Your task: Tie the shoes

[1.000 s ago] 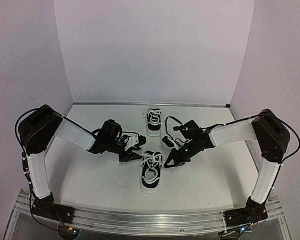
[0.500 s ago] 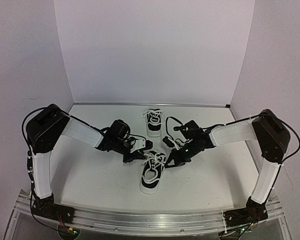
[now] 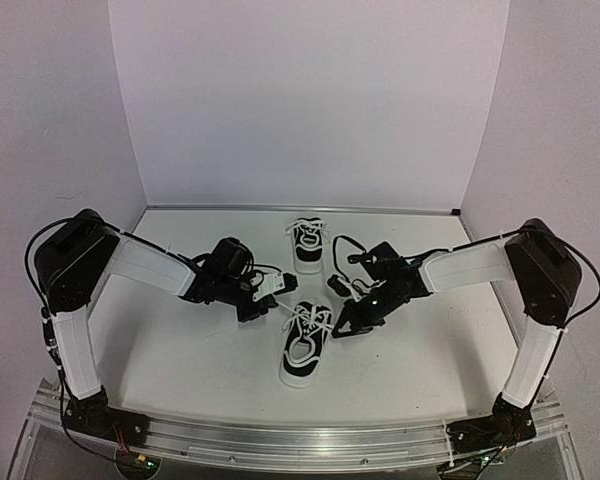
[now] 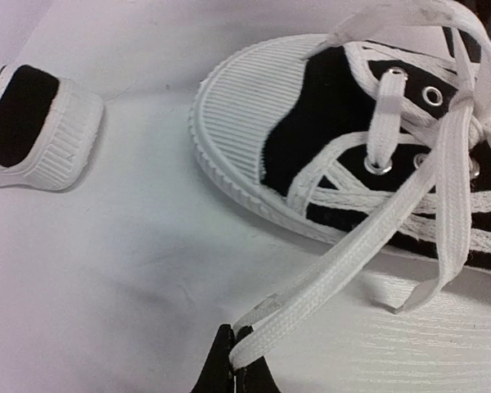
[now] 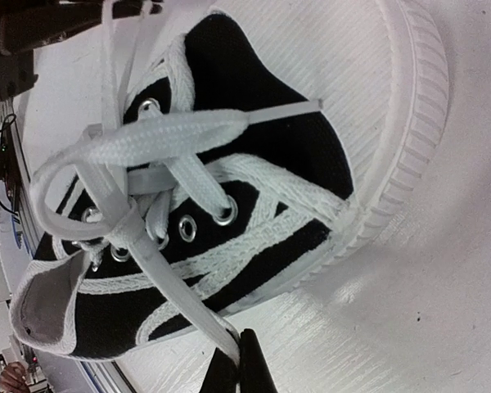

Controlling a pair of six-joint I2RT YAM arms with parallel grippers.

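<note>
Top external view has two black shoes with white soles standing on the white table (image 3: pixel 180 350), apart from each other. The far shoe (image 3: pixel 307 246) sits at 12 o'clock from the near shoe (image 3: pixel 301 350), which lies about midway between the two arms. The left pincer (image 3: pixel 277 290) hangs low at about 10 o'clock of the near shoe. The right pincer (image 3: pixel 341 325) is at about 2 o'clock of it. Both are just beside its laced front.

Left wrist view shows the left pincer fully closed, its black tips nipping a loop of the lace (image 4: pixel 352 250). That flat white loop runs straight from the tips up to the crossing over the eyelets. The ribbed white toe cap (image 4: pixel 237 106) is at 12 o'clock of the tips, and one end of the far shoe shows at 10 o'clock.

Right wrist view shows the right pincer closed too, clamped on the right lace (image 5: pixel 176 299), which climbs from the tips to the loose tangle above the eyelets
</note>
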